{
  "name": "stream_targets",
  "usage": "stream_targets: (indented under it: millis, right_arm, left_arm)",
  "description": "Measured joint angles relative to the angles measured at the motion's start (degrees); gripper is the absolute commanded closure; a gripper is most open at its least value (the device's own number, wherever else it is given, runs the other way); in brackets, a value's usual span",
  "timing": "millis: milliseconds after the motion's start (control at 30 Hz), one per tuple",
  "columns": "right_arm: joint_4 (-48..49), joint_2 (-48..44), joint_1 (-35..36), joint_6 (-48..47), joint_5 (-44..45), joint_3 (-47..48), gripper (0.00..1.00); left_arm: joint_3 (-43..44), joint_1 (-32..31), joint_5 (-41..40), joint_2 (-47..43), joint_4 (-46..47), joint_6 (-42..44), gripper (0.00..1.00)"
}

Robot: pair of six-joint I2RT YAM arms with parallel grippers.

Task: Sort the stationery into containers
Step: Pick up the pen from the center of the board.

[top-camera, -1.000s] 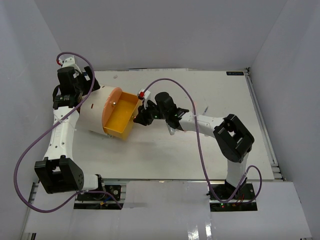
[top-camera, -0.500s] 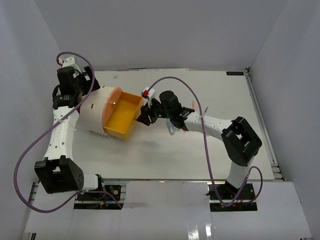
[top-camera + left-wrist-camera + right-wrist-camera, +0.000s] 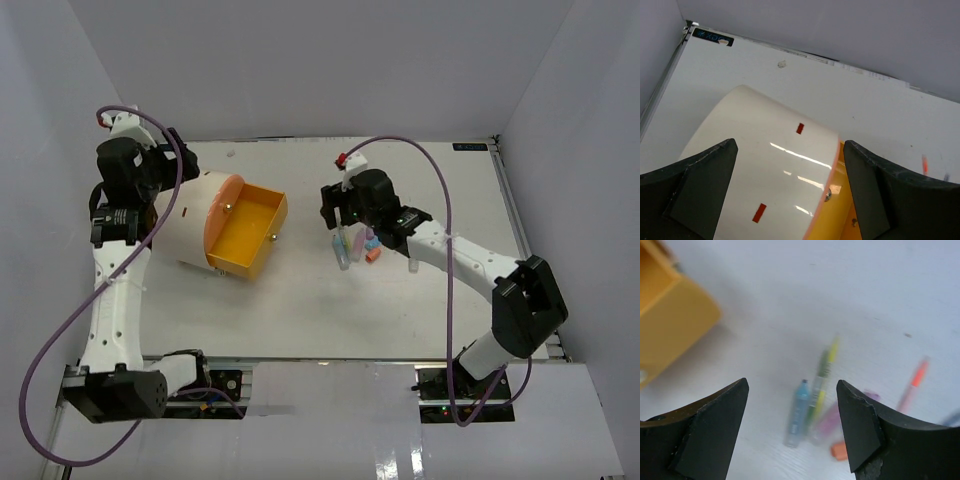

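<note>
Blurred pens [image 3: 818, 392] under spread hand [image 3: 791, 390]; orange drawer [image 3: 675, 325] left.

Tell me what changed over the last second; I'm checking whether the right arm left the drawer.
The right gripper pulled rightward from the open drawer and now hangs over the pens, fingers open, empty. The left gripper shifted slightly back. The cylinder and drawer stayed put.

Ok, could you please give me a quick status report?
Left gripper open, over the cream cylinder. Right gripper open, empty, above the pen pile. Orange drawer pulled out, looks empty. Nothing between pile and drawer.
</note>
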Motion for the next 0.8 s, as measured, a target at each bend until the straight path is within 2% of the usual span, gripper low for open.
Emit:
stream_targets:
  millis: [200,333,633,800]
  right_arm:
    - [-7.43,-3.74,-11.89,6.93,9.70,-3.39,0.26]
    - [-11.26,-2.14,-18.36,10.19,12.24,-4.52,0.28]
    - [-14.03,9.60,-22.23,15.56,12.20,-2.80,0.38]
    - [-14.78,14.03,-23.02,18.03,12.11,-1.11,0.45]
  left_arm:
    - [-5.29,-9.31,-2.84,-11.15,-1.64,1.33,0.02]
    - [-8.92,-12.15,-5.68,-16.81,-4.07,2.16,0.02]
    - [-13.20,-14.56,-9.57,-25.68,-8.11,2.80,0.02]
    - [-13.64,-15.34,-10.45,-26.51,-8.79,3.02,0.02]
